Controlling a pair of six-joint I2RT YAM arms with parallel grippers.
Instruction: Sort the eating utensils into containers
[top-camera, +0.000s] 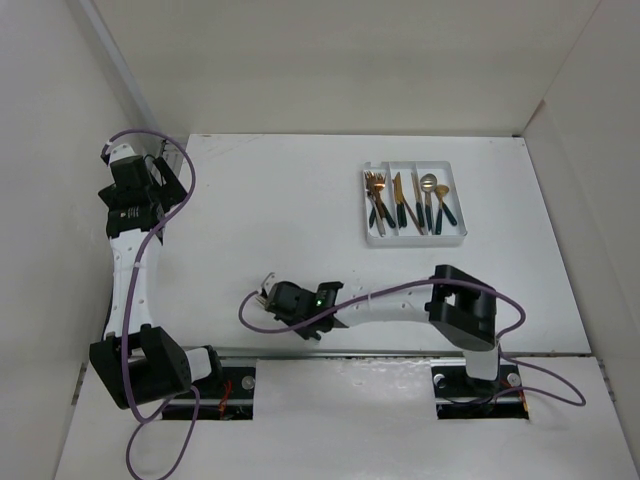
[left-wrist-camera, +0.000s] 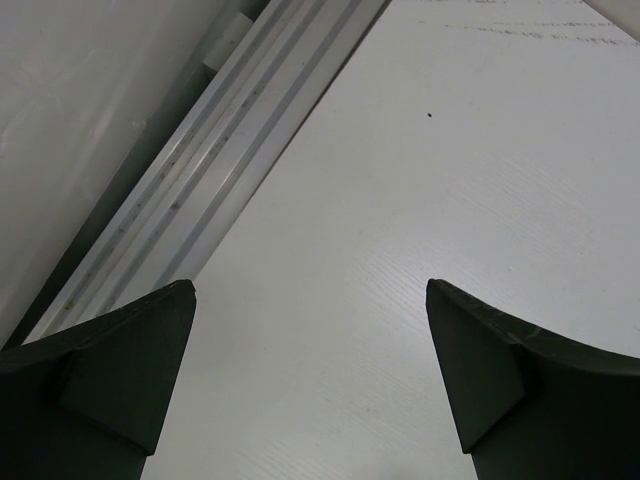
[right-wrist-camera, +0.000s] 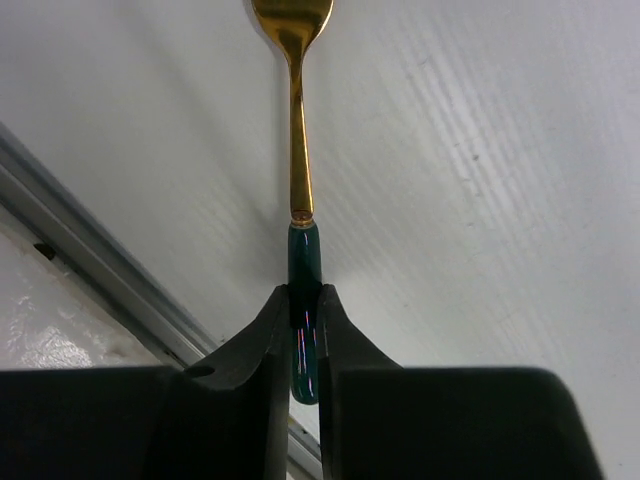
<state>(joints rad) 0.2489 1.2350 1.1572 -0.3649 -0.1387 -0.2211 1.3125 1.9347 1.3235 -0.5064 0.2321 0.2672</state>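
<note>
The right gripper (right-wrist-camera: 305, 300) pinches a green-handled gold utensil (right-wrist-camera: 297, 150) beside the table's front rail (right-wrist-camera: 90, 250), well apart from the tray (top-camera: 415, 243). The left gripper (left-wrist-camera: 310, 300) gapes wide, holding nothing, by the left wall (left-wrist-camera: 60, 100). The tray (far right) holds forks (top-camera: 375, 185), knives (top-camera: 400, 200) and spoons (top-camera: 428, 183).

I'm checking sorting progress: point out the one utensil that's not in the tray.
The gold-necked, green-handled utensil pinched in the right gripper, away from the white tray; the other utensils all lie inside it.

A utensil (right-wrist-camera: 297, 150) of glossy, polished gold metal with a shiny dark green handle is seen between matt black plastic fingers (right-wrist-camera: 262, 335), over a matt white, faintly grained table (right-wrist-camera: 480, 180).
</note>
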